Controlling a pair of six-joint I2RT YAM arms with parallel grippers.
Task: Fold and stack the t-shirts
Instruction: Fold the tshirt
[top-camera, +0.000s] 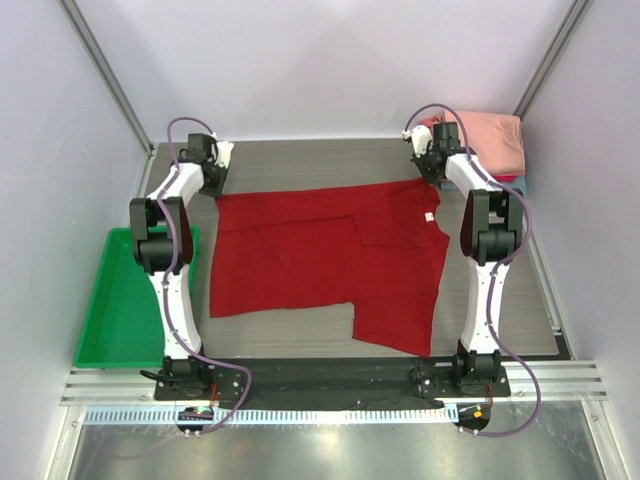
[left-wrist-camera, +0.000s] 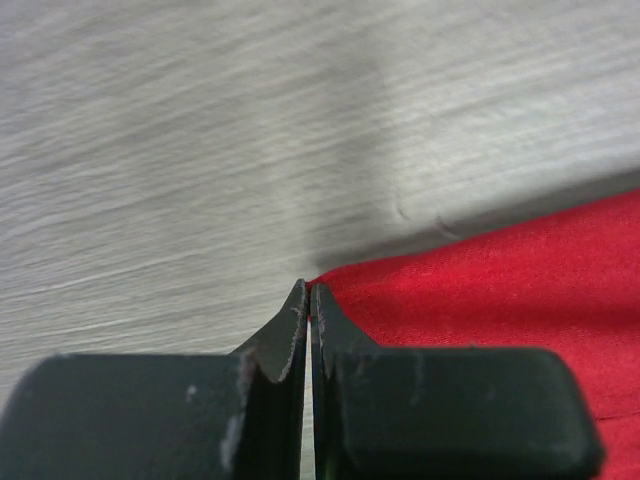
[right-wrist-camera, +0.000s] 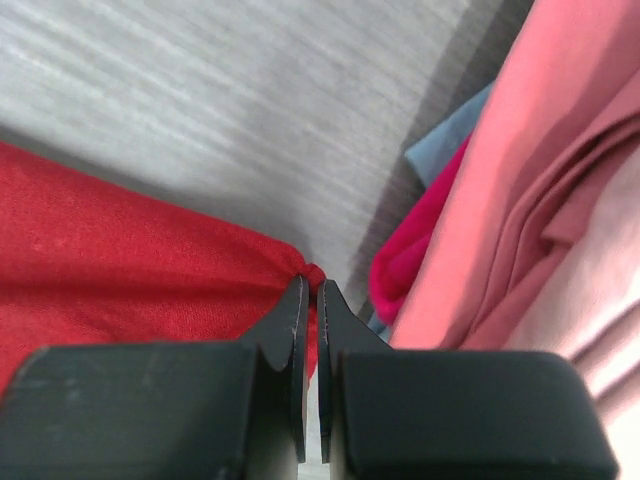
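Note:
A deep red t-shirt (top-camera: 330, 255) lies spread on the grey table with one side folded over and a small white neck label (top-camera: 428, 216) near its right edge. My left gripper (top-camera: 217, 186) is at the shirt's far left corner; in the left wrist view it (left-wrist-camera: 308, 290) is shut with the red cloth (left-wrist-camera: 500, 280) meeting its tips. My right gripper (top-camera: 427, 172) is at the far right corner; in the right wrist view it (right-wrist-camera: 311, 285) is shut on a bunched bit of the red shirt (right-wrist-camera: 120, 260). A stack of folded shirts (top-camera: 490, 140), salmon-pink on top, sits at the far right.
A green plastic tray (top-camera: 115, 300) stands off the table's left side. In the right wrist view the stack shows salmon-pink (right-wrist-camera: 520, 180), bright red (right-wrist-camera: 420, 250) and teal (right-wrist-camera: 450, 130) layers, close beside my right gripper. Side walls enclose the table.

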